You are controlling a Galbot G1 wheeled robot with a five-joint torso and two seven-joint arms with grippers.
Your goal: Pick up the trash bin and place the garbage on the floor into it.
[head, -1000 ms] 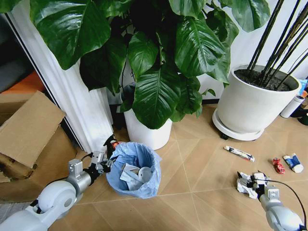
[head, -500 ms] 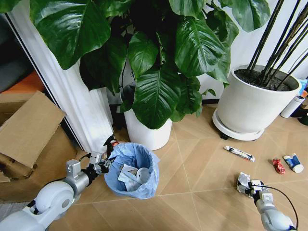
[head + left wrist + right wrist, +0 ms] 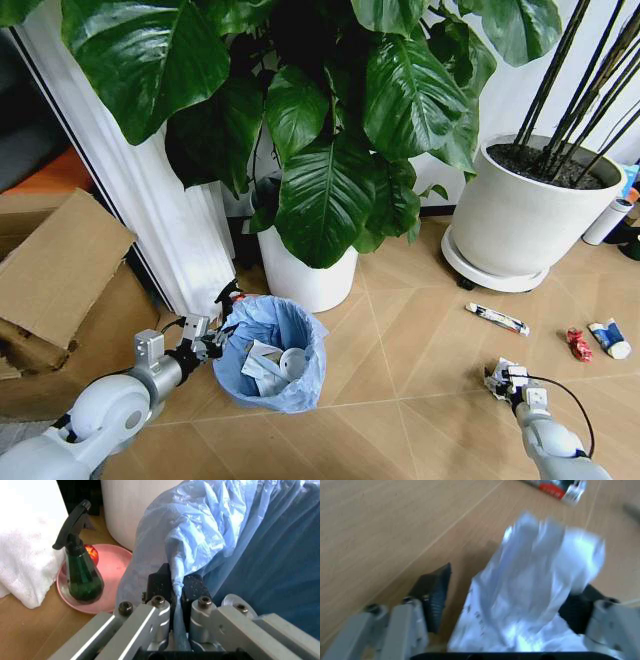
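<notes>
The black body of the trash bin [image 3: 270,355] is fully covered by its blue bag. The crumpled paper [image 3: 530,592] is blurred in the right wrist view, and its print cannot be read. The red scrap [image 3: 578,343] is too small to be identified, and the cardboard box [image 3: 55,270] is cut off at the frame edge.

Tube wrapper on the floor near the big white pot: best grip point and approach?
Probably across the middle of the tube wrapper, coming straight down from above. It lies flat on the floor, long and thin, running diagonally, so the fingers should straddle its narrow width, square to its length. It lies clear of the red scrap and the white pot, so nothing crowds the fingers.
</notes>
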